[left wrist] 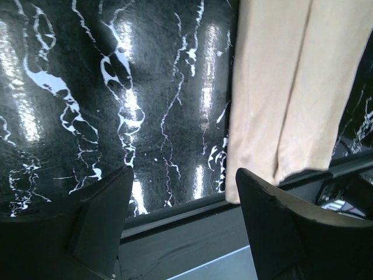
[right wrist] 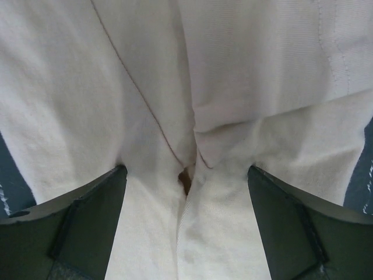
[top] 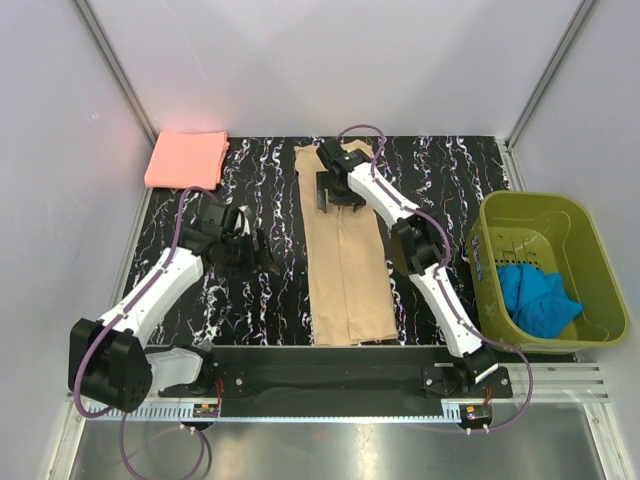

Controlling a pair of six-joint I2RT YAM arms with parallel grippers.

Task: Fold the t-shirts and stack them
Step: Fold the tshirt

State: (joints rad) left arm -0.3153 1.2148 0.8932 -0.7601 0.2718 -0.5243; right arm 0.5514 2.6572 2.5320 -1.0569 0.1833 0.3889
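Top external view showed the tan-beige t-shirt (top: 345,260) lying flat as a long narrow strip down the middle of the black marbled desk (top: 260,180), its two sides folded inward so that they met along a centre line. The right claw (top: 335,195) sat over the far end of that strip. In the right wrist view its fingers (right wrist: 87,216) stood wide apart, one on each side of the centre line, low on the tan-beige t-shirt (right wrist: 233,70). No cloth was pinched between them. The left claw (top: 262,255) hung just beside the strip's left edge, about halfway along. It was also wide and held nothing, and the left wrist view showed mostly bare desk (left wrist: 116,116) between its fingers, with the strip's edge by the right one.

The step in hand looked like the crosswise fold, bringing the far end of the strip toward the near end. To do it well, the right claw should close on both folded flaps and the layer beneath them together, so the strip lifts as one piece without the flaps opening. The left claw could press the strip at its middle to set the crease. The carry should stay low and straight along the strip.

The salmon-pink t-shirt (top: 187,158) lay as a folded square well apart from the strip, beyond its far left corner. An olive-green basket (top: 600,270) holding a blue cloth (top: 538,298) stood to the strip's right.
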